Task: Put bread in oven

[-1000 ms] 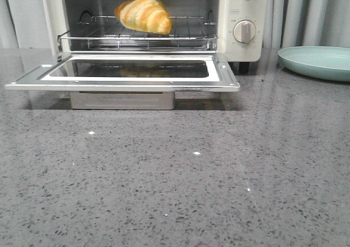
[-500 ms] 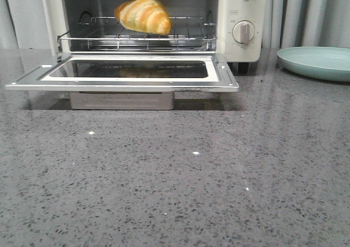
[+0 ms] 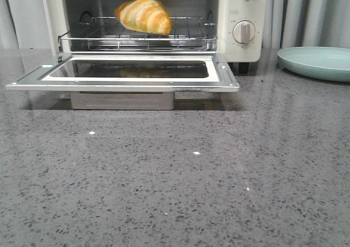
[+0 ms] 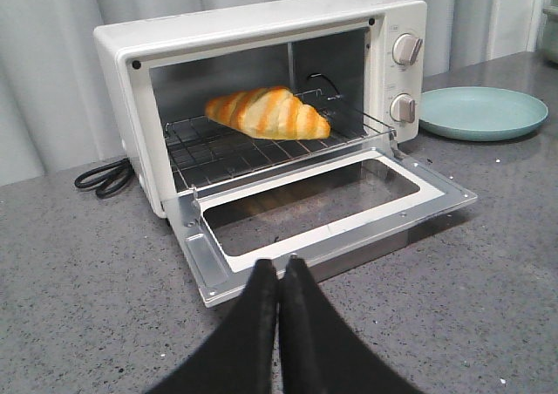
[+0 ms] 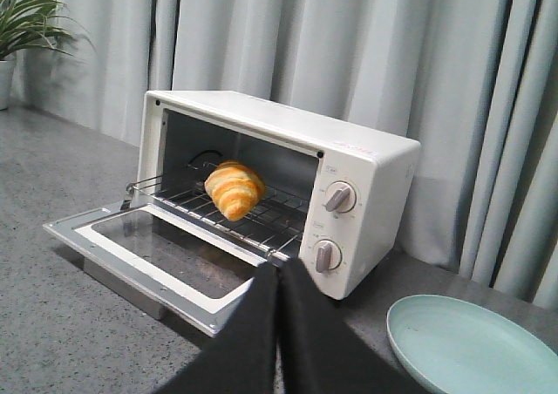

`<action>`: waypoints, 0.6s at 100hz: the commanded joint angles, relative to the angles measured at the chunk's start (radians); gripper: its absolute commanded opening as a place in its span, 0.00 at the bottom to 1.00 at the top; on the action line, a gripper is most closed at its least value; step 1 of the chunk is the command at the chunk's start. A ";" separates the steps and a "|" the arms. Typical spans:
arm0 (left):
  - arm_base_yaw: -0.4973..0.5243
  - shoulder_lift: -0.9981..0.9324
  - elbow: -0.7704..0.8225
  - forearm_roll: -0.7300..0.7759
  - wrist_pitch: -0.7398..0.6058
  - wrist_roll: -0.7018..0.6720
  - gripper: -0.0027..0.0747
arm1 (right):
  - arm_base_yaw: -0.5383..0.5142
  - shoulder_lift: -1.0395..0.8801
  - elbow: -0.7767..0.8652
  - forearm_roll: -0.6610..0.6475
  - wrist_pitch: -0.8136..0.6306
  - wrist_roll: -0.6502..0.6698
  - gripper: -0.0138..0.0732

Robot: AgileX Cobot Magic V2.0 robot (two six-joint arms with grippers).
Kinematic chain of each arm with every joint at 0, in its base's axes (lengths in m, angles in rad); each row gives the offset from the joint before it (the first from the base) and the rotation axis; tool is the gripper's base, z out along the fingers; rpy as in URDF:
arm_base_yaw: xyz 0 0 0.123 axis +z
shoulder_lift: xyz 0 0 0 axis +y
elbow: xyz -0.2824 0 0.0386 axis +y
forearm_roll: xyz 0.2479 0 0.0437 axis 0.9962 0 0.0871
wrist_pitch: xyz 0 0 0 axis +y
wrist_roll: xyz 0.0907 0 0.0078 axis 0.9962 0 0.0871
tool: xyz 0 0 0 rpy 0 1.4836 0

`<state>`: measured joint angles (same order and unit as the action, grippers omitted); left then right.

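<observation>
The golden-orange striped bread lies on the wire rack inside the cream-white oven, whose glass door hangs open and flat. The bread also shows in the left wrist view and in the right wrist view. My left gripper is shut and empty, back from the door's front edge. My right gripper is shut and empty, off the oven's right front corner. Neither gripper shows in the front view.
A pale green plate sits empty to the right of the oven, also seen in the right wrist view. A black power cord lies left of the oven. Curtains hang behind. The grey speckled counter spreads in front.
</observation>
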<state>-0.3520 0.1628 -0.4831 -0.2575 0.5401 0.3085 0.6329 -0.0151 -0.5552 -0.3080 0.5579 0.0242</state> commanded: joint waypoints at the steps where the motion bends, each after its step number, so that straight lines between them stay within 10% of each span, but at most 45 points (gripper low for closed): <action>1: 0.003 0.008 -0.008 -0.022 -0.082 -0.012 0.01 | -0.005 0.014 -0.023 -0.012 -0.070 0.003 0.10; 36: 0.169 -0.174 0.335 0.015 -0.547 0.001 0.01 | -0.005 0.014 -0.023 -0.012 -0.070 0.003 0.10; 60: 0.314 -0.192 0.506 0.017 -0.424 -0.112 0.01 | -0.005 0.014 -0.023 -0.012 -0.068 0.003 0.10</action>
<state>-0.0724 -0.0010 0.0026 -0.2396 0.1504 0.2257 0.6329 -0.0151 -0.5552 -0.3066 0.5609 0.0260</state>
